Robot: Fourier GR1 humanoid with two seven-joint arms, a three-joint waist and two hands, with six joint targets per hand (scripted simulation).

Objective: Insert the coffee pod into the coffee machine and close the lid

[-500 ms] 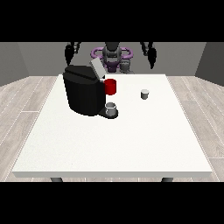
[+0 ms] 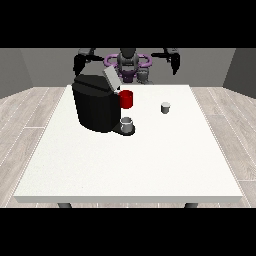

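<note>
Coffee machine [image 2: 96,107] is seen at the table's [image 2: 150,165] left-rear part, lid [image 2: 110,78] raised and tilted. Coffee pod [image 2: 165,107] is set upright on the table, well apart to the machine's right. Both hands, view's left [image 2: 78,63] and view's right [image 2: 174,62], are held up beside the robot; finger state cannot be told.

On my table [image 2: 125,170] I count one coffee machine [image 2: 96,106], with one coffee pod [image 2: 165,107] and one cup [image 2: 127,124] beside it.
</note>
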